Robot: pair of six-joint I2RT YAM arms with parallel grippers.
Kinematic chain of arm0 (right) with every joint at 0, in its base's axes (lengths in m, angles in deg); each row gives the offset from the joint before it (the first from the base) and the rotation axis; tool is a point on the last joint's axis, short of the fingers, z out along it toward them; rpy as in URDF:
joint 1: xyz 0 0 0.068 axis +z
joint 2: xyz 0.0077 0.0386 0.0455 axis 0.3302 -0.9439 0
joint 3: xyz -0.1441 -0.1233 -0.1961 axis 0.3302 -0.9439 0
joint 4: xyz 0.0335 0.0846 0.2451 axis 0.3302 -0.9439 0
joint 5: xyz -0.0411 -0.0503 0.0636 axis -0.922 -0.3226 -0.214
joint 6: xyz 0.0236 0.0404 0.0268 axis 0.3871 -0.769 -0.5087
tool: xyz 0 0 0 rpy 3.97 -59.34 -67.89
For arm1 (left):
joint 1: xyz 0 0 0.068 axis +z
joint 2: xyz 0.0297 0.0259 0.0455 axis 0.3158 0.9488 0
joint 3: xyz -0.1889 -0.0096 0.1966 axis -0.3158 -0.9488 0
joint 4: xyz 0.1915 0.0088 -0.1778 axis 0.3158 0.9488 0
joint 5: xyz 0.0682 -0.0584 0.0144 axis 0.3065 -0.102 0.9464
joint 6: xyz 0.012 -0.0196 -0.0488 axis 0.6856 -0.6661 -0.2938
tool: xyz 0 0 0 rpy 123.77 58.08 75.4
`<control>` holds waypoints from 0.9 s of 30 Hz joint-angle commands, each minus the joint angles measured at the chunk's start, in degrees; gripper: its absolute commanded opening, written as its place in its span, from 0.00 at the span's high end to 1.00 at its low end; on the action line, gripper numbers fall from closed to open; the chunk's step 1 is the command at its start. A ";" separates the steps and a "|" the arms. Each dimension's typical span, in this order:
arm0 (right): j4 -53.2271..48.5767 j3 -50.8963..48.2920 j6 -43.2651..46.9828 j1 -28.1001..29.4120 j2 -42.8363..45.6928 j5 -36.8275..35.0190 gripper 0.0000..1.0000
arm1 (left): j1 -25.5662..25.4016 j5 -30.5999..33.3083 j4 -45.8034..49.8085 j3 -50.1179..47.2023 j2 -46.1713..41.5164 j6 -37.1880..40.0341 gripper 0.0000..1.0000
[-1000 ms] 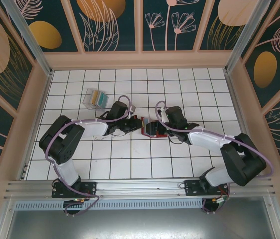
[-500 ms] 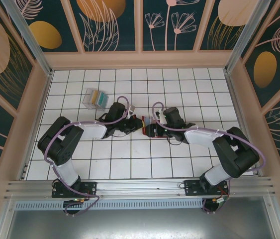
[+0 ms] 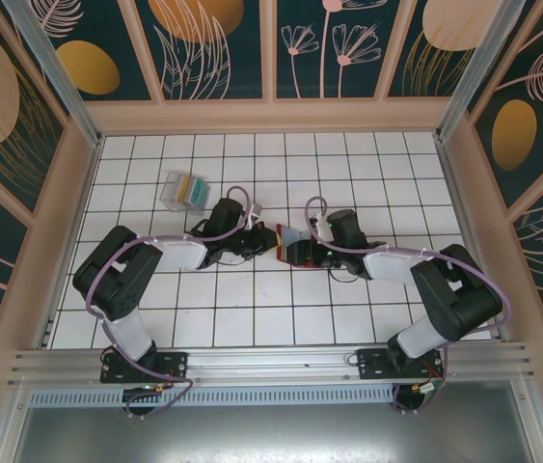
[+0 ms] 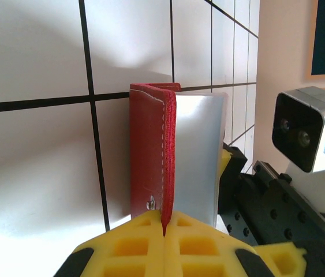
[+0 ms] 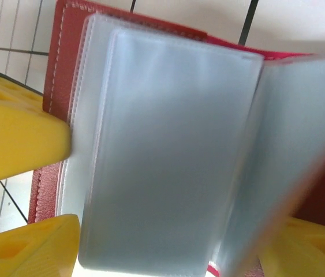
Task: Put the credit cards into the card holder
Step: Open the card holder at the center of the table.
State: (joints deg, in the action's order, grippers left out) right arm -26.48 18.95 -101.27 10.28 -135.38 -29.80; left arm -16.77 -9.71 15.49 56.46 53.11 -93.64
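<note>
The red card holder stands open on the tiles between my two grippers. My left gripper is shut on the edge of its red cover, with a grey pocket leaf fanned out to the right. My right gripper is open, and the grey inner pockets lie between its yellow fingers; I cannot tell whether they touch. From above, the right gripper faces the left gripper across the holder. The yellow and teal credit cards sit in a clear case at the back left.
The clear plastic case lies about two tiles behind the left arm's wrist. Wooden walls ring the white tiled floor. The left gripper's yellow finger shows at the left of the right wrist view.
The left gripper has hardly moved, with the red cover still pinched. The right gripper has moved down a little, and the grey pockets now fan out more.
</note>
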 commanded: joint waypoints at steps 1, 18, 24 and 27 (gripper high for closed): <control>3.02 -0.36 -0.47 -1.03 0.54 5.47 0.21 | -0.22 -1.08 -1.83 0.07 -0.18 0.36 1.00; 1.35 2.23 1.09 -1.13 -4.32 8.08 0.16 | -0.25 -1.69 -2.64 0.06 0.72 -0.34 1.00; 1.99 2.38 0.72 -1.26 -4.95 9.62 0.17 | -0.28 -1.72 -3.28 -0.35 0.72 -0.86 1.00; 1.78 2.48 0.79 -1.22 -5.62 9.68 0.18 | -0.25 -1.42 -3.79 -0.82 0.52 -1.16 1.00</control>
State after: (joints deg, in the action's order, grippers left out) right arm -25.08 20.50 -100.61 9.25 -139.44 -21.84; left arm -16.77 -9.95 14.98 56.30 53.19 -94.08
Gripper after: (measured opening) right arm 0.822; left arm 0.060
